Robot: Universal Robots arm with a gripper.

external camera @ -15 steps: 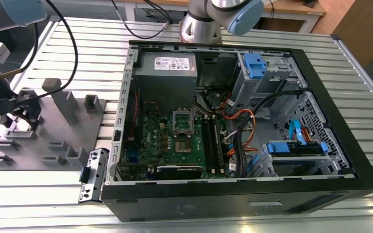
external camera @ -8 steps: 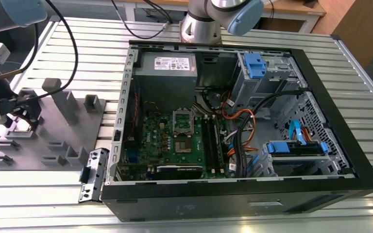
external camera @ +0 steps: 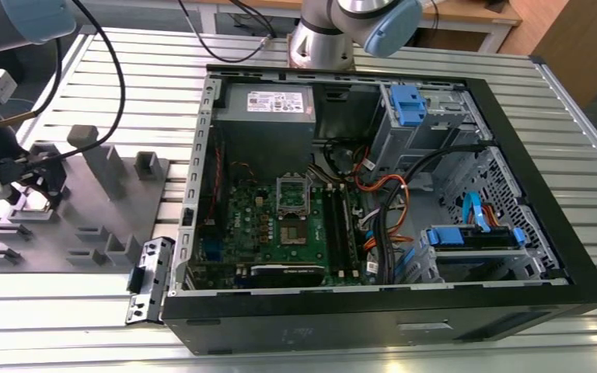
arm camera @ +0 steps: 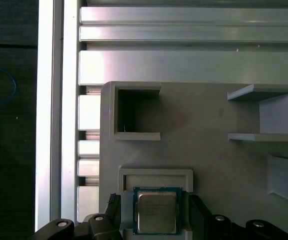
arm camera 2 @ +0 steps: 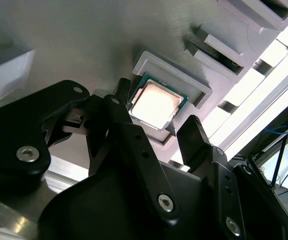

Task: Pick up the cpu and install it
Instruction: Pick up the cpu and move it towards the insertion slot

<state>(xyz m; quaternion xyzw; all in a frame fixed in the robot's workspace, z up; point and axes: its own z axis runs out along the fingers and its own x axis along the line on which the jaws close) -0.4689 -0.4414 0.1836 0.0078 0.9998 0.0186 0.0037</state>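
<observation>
Holds end effector (arm camera 2: 158,103) open astride the cpu (arm camera: 156,212), flat in its grey tray (arm camera: 209,125) pocket, well apart from the computer case (external camera: 329,326). Looks like the pick-up step; calls for an even squeeze on thin edges.

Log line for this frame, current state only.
gripper: open, straddling cpu | cpu: flat in grey fixture pocket, not lifted

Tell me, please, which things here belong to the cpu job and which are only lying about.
Belong to the job:
cpu in its grey holder
gripper, open, a finger on each side of the cpu
silver frame on the green board

Lying about:
power supply
orange cables
blue drive bracket
empty holder slot
</observation>
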